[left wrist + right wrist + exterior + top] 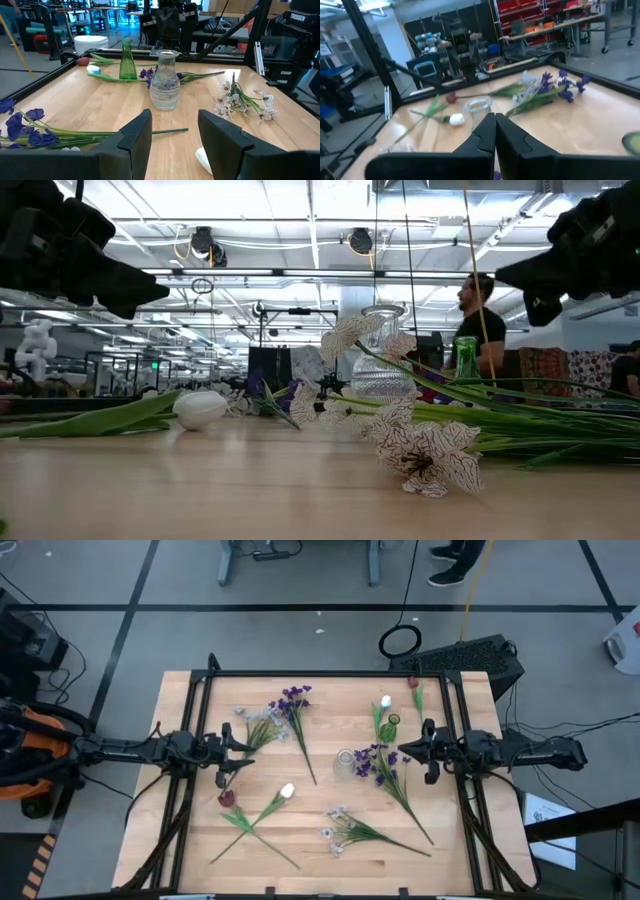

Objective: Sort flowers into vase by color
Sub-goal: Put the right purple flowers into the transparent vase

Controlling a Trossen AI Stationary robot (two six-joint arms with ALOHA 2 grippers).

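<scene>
nothing sorted yet, flowers all lying loose on desk, clear vase mid-desk standing empty. left gripper hovering, jaws apart; right gripper hovering, jaws together. next move probably needing a drop onto one stem.

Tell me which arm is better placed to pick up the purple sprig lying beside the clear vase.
Probably the right: its gripper hangs right by that purple sprig and the clear vase; the left gripper is across the table.

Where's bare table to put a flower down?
Bare wood: between the left purple sprig and the clear glass vase; also the right front corner beyond the pale-blossom sprig. Crowded around the green glass vase and right gripper.
</scene>
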